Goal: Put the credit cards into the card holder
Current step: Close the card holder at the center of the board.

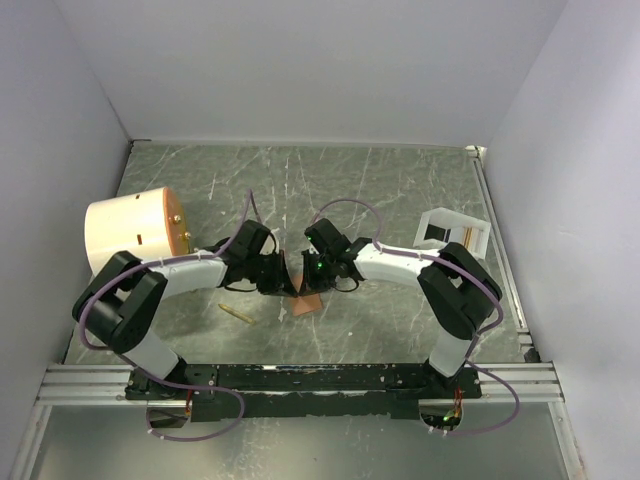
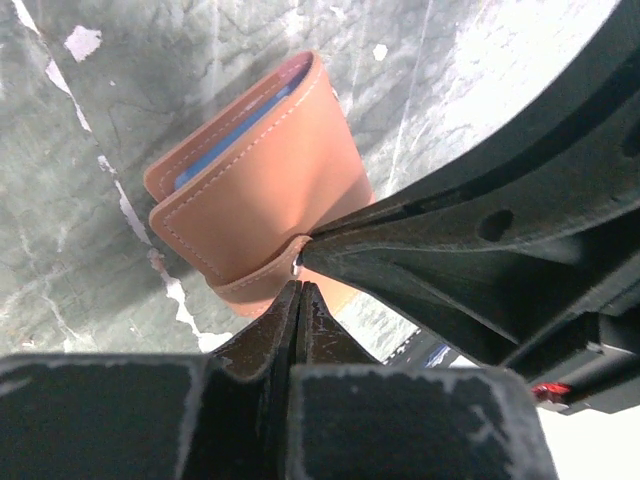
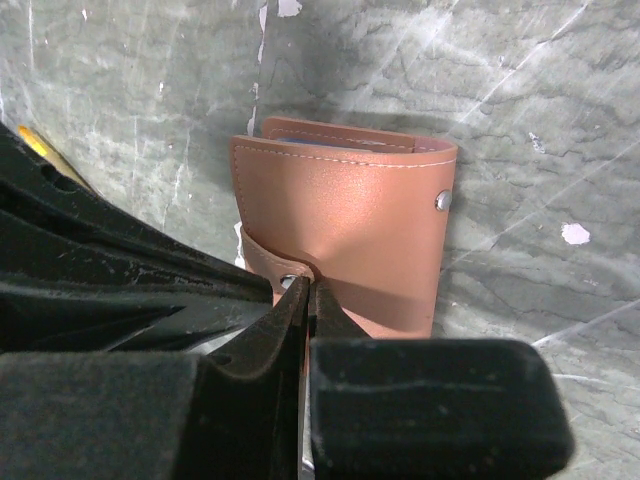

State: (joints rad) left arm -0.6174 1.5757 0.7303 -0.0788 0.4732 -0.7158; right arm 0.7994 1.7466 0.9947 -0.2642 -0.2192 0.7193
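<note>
Both arms fold inward from their bases, elbows out to the sides, so that the two wrists meet nose to nose over the middle of the table (image 1: 400, 190). The left gripper (image 2: 298, 300) has its fingers pressed flat together with only a hairline seam between them, the tips right at the lower edge of the snap tab (image 2: 250, 285). The right gripper (image 3: 305, 300) is likewise closed to a thin slit, its tips against the end of that same tab by the metal snap. Whether either one actually pinches the strap between its fingers cannot be told. The card holder (image 1: 308, 304) lies folded on the table directly in front of both sets of tips and just nearer the bases than the wrists, its tan cover facing up. A blue credit card (image 2: 232, 138) shows as a strip inside its open edge. The surface is grey-green, marbled and streaked with white scratches. A big cream cylinder (image 1: 125, 232) sits at the left, a white open tray (image 1: 455, 230) at the right, and a small yellow stick (image 1: 237, 314) lies near the left gripper. Plain white walls (image 1: 300, 70) close in three sides.
</note>
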